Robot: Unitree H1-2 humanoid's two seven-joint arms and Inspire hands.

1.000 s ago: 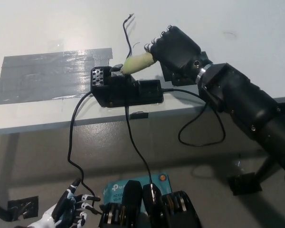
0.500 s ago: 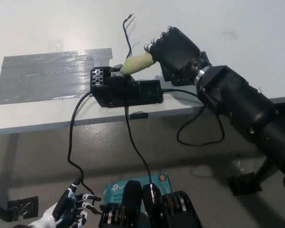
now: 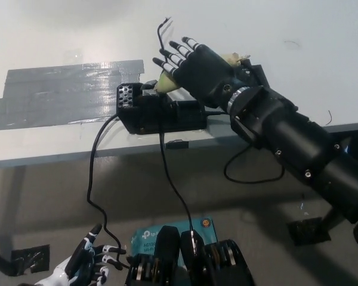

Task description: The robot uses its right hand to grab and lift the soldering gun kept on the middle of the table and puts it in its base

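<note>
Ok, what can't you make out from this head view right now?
- Soldering gun: mostly covered by the right hand; whether it sits in the base is unclear.
- Left hand: cut off by the bottom edge.
- Teal box: label too small.

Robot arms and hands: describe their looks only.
Right hand is black with white bands below its black fingertips, on a thick black cylindrical arm with a silver wrist ring and small screws. Left hand is white with black segments on its fingers.
</note>
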